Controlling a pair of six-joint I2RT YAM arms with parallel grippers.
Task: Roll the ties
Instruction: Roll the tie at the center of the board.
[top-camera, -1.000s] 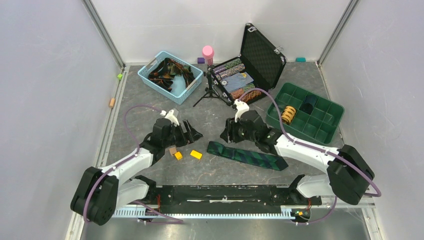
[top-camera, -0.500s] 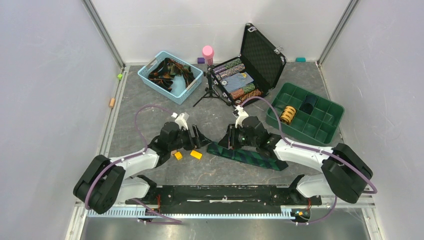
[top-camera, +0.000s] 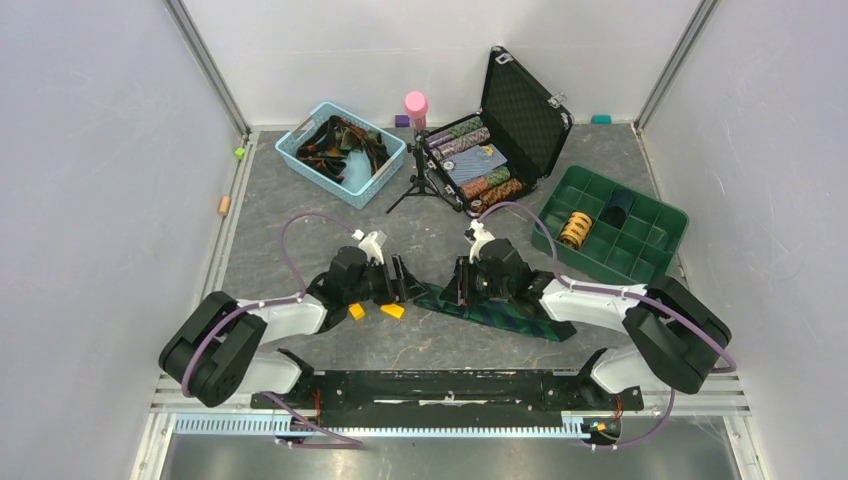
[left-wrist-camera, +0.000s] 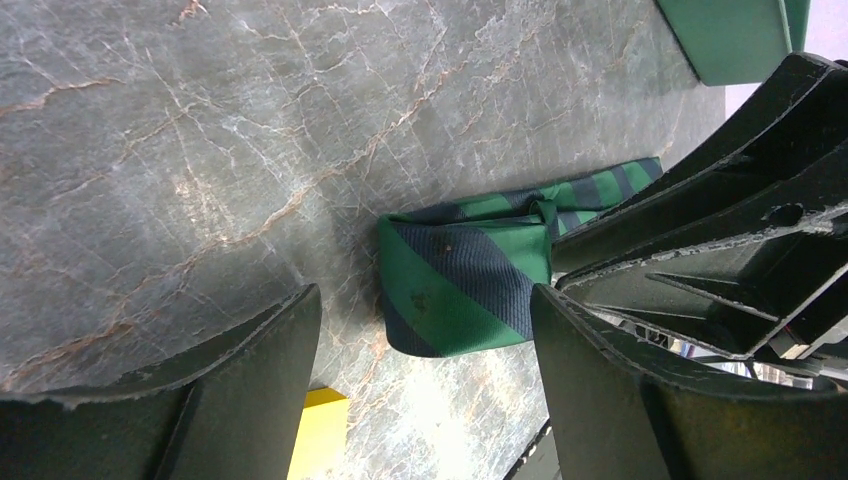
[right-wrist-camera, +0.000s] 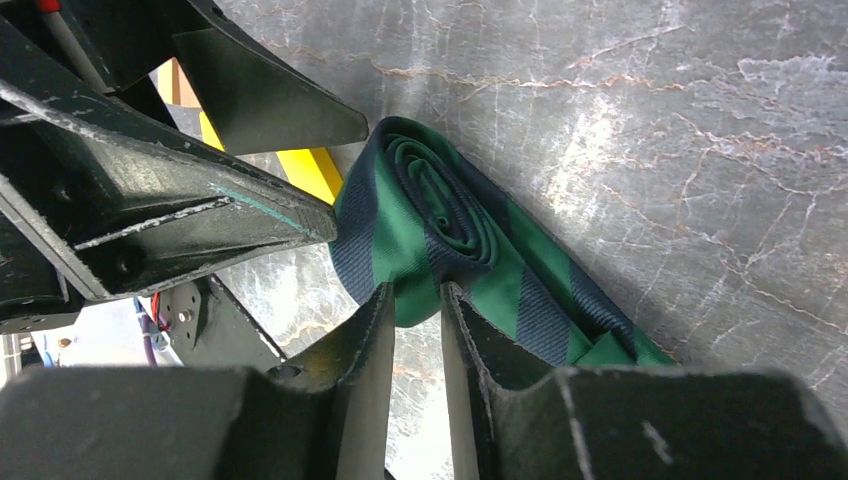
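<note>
The 2 arms reach inward from the near edge of the table (top-camera: 250, 250), and their heads meet over the grey stone-patterned top. Thin purple cables (top-camera: 312, 215) loop over both arms. The green-and-navy tie (top-camera: 520, 318) lies flat just beyond the bases, running from the right toward the middle. Its left end is wound into a small coil (right-wrist-camera: 440, 215) of a few turns.

The right gripper (right-wrist-camera: 417, 292) stands narrow, its 2 fingers almost together, with the coil just beyond the tips. The left gripper (top-camera: 403, 281) faces it from the other side, spread wide. In its wrist view the coiled end sits in the gap between the 2 fingers (left-wrist-camera: 250, 380). 2 small yellow blocks (top-camera: 393, 310) lie on the table just beside the left gripper, near the coil.

Farther back on the right sits a green compartment tray (top-camera: 640, 255). A yellow-orange roll (top-camera: 575, 230) stands in 1 compartment at its left side, and a dark roll (top-camera: 617, 208) sits in another compartment behind it. In the middle, a small black tripod (top-camera: 420, 185) carries a pink cylinder (top-camera: 415, 103). Just beside it, an open black case (top-camera: 525, 110) holds rows of patterned rolls (top-camera: 470, 160). At the far left, a light blue basket (top-camera: 315, 178) holds a tangle of loose ties (top-camera: 340, 135).
</note>
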